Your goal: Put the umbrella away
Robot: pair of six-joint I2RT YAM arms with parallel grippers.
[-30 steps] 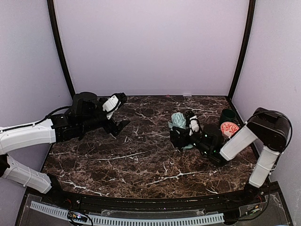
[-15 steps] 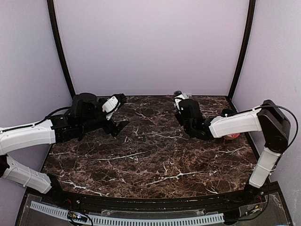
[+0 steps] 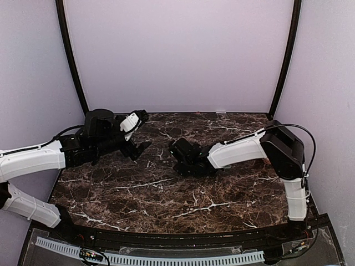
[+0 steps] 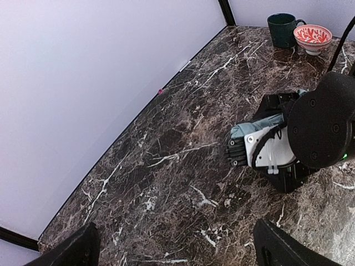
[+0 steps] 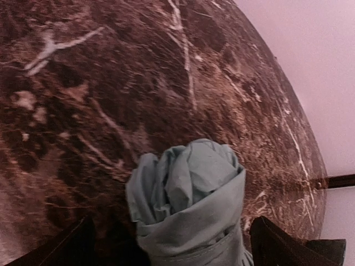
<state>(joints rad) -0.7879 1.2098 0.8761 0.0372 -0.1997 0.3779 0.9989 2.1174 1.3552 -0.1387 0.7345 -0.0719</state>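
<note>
The umbrella (image 5: 188, 210) is folded into a pale mint-green bundle. It lies on the dark marble table (image 3: 166, 194) between the fingers of my right gripper (image 5: 172, 238). Those fingers stand wide apart with a gap on each side of the fabric, so the gripper is open. From the left wrist view a strip of the umbrella (image 4: 259, 123) shows under the right gripper (image 4: 266, 147). In the top view the right gripper (image 3: 178, 157) is low at the table's centre and hides the umbrella. My left gripper (image 3: 145, 131) hovers open and empty to the left, also (image 4: 177, 255).
A dark green mug (image 4: 283, 29) and a red-and-white patterned bowl (image 4: 312, 37) stand near the table's far right corner. Lavender walls close in the table at the back and sides. The right arm (image 3: 244, 149) stretches across the right half.
My right arm swung from beside the mug and bowl, past the back of the table, to its centre, bringing the umbrella along. Its jaws have opened. The left arm has not moved.
</note>
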